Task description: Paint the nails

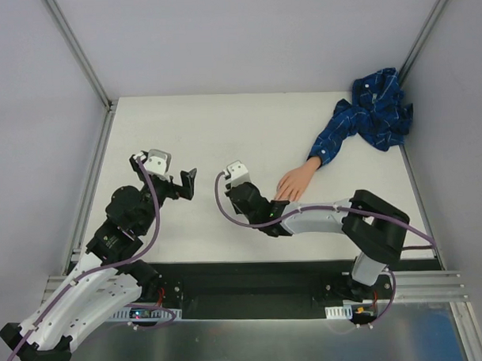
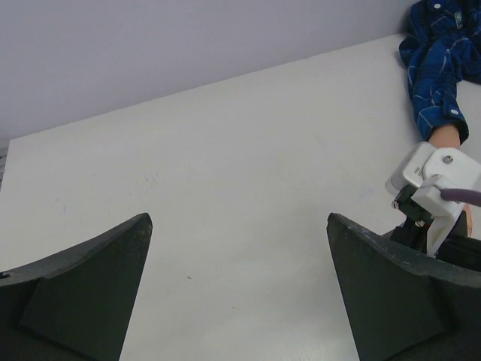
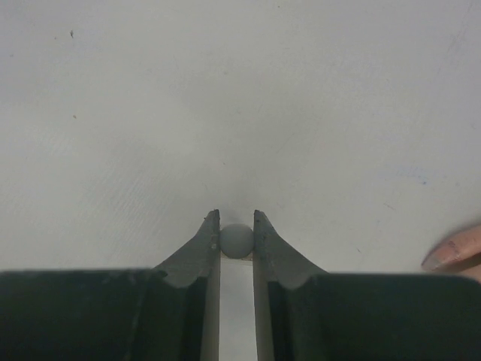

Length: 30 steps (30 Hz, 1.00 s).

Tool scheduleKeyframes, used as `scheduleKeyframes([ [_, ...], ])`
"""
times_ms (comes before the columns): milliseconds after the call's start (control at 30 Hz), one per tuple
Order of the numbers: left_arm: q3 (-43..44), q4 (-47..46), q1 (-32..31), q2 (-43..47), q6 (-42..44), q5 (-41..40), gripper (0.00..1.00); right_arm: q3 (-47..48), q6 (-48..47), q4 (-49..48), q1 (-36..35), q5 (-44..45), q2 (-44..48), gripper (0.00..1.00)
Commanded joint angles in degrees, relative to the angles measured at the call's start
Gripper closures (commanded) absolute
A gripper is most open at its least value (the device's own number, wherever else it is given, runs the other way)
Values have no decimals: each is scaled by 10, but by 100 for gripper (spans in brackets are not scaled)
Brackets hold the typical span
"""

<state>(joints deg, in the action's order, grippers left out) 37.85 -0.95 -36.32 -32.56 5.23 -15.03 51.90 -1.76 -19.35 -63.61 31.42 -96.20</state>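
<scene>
A view from above shows a white table (image 1: 223,126) with two robot arms mounted at its near edge. One flesh-coloured mannequin hand (image 1: 292,183) lies flat, right of centre. Its fingers point towards the arms. Its wrist runs into one blue patterned sleeve (image 1: 365,117), bunched in the far right corner.

The nails (image 3: 443,258) are at the fingertips, just beside the right arm's wrist. Only one fingertip shows in the right wrist view, at the frame's right edge. The nails are too small in the overhead view to count.

The right claw (image 3: 237,222) is nearly closed, pinching one small grey rounded object (image 3: 237,239) at its tips. It could be the end of a brush, but I cannot tell. The left claw (image 2: 239,222) is spread wide and holds nothing, well to the left of the hand. No polish bottle is visible.

The nails look hard, glossy and very small. They are fixed to the hand, so they are surfaces to touch lightly rather than things to grip. The hand looks light and would likely slide on the smooth table if pressed. The sleeve is soft cloth and offers little anchoring. If the hand needs steadying, the best hold is probably the wrist or cuff, well away from the nails.
</scene>
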Motion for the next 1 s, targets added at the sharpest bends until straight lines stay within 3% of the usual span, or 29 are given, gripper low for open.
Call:
scheduleKeyframes([
  [0,2,-9,2,6,-4,-33,1,-8,9,-96,-2,0,-29,99],
  [433,2,-9,4,4,-7,-14,1,-26,15,-132,-1,15,-67,93],
  [700,4,-9,8,0,-12,-4,1,-23,15,-119,-3,5,-56,67],
  [867,3,-9,9,2,-12,-4,0,15,15,-14,-7,0,3,52],
  [967,3,-9,10,3,-8,-7,1,50,39,94,-7,9,62,49],
])
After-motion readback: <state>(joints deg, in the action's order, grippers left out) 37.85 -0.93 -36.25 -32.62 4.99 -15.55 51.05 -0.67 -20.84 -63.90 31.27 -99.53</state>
